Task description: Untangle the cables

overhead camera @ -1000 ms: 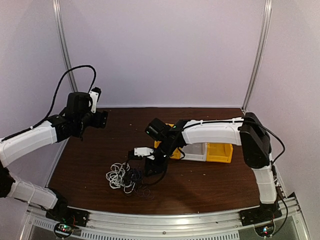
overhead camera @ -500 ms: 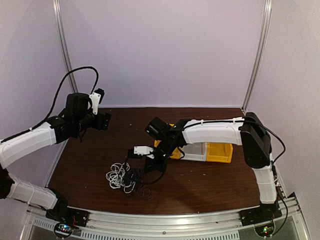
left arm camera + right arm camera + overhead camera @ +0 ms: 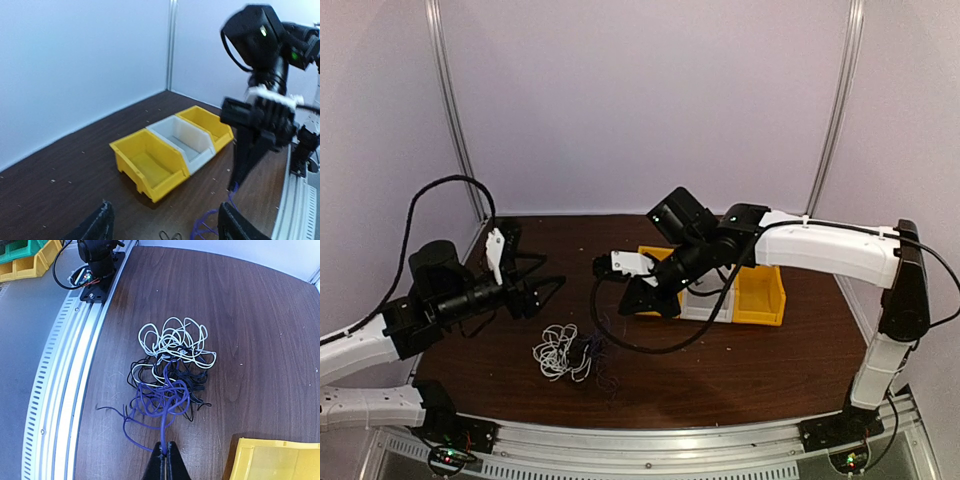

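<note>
While my right gripper [image 3: 165, 446] hangs above the table [image 3: 740, 370], its jaws are pressed together on the purple cable [image 3: 157, 402], pinching one strand right at the tips. In the wrist view that strand runs straight down from the pinch into the tangle [image 3: 570, 352]. The tangle lies on the wood near the front rail, at about 7 o'clock from the right gripper in the top view.

The white cable [image 3: 172, 340] loops around the 9 o'clock side of the heap and the black cable [image 3: 187, 377] crosses the middle. The purple coils fill the 3 o'clock side, threaded through the black ones.

My left gripper [image 3: 542, 290] hovers at about 11 o'clock from the heap, jaws spread wide, nothing between them. Its camera looks across at the nearest yellow bin [image 3: 150, 165], the white bin [image 3: 185, 137] and the right gripper dangling purple.

So, as I read it, this is the pull-out step: one cable caught, not yet free of the rest. Purple loops lie on the table hooked under black, so I judge the separation barely begun.

Next move, I reckon: bring the left jaws down onto the white-and-black bundle to pin it. Then draw the purple away toward 3 o'clock, slowly, or the whole knot will ride along with it.
</note>
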{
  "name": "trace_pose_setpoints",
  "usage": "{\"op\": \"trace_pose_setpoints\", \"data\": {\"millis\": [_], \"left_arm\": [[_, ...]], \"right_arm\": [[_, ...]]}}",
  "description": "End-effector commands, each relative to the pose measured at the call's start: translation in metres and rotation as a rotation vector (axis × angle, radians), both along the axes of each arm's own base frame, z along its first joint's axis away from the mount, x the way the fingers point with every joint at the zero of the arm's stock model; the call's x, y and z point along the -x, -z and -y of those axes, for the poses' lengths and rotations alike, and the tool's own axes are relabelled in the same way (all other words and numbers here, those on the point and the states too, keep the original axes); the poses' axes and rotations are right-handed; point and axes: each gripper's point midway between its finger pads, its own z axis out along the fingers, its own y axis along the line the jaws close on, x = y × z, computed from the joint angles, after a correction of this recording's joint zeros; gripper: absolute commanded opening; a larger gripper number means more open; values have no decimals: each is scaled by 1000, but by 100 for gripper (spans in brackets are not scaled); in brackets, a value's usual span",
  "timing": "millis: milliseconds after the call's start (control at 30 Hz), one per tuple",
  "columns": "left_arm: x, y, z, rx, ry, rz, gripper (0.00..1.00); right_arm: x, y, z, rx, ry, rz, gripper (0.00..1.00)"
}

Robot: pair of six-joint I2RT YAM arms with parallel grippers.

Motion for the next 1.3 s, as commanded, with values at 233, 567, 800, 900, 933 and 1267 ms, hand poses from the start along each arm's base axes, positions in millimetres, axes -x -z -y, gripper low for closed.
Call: {"op": "trace_pose_setpoints", "data": {"millis": [233, 567, 800, 900, 933, 1267], "left_arm": [[57, 63, 58, 97, 161, -58, 79], [18, 102, 77, 80, -25, -75, 48], [6, 146, 65, 16, -132, -122, 21], [7, 169, 55, -36, -163, -161, 14], [6, 177, 51, -50, -181, -171, 14], [10, 228, 26, -128, -257, -259, 11]], "right_arm": [[-2, -8, -4, -16, -7, 30, 0], [18, -35, 2, -56, -106, 21, 0], [34, -79, 14, -91, -198, 63, 0], [34, -118, 18, -117, -215, 123, 0], [33, -139, 19, -151, -211, 158, 0], [-3, -311, 83, -497, -35, 469, 0]]}}
